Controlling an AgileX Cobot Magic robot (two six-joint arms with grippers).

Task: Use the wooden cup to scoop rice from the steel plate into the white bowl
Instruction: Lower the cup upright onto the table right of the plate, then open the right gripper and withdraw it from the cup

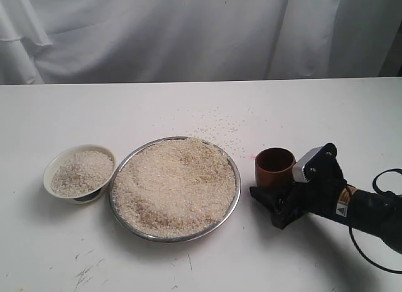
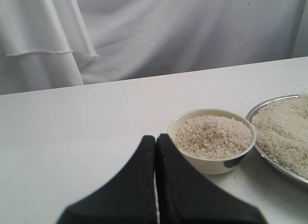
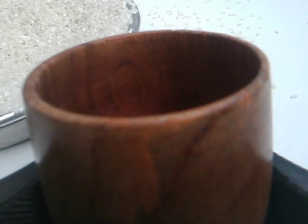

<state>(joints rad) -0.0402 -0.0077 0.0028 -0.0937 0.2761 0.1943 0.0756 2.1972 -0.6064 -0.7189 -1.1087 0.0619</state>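
At the middle of the worktop [image 1: 94, 116] sits the steel plate [image 1: 238, 201], heaped with rice [image 1: 176, 185]. The white bowl [image 1: 48, 181], nearly full, stands just beside it toward the left edge. Toward the right edge, the right gripper [image 1: 273, 193] clasps the upright wooden cup [image 1: 274, 169], ready for scooping. The left gripper [image 2: 155, 137] is pinched closed and empty.

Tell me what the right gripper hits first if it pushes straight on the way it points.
The wooden cup, standing right before the right gripper, apparently already between its jaws; whether they touch it is unclear.
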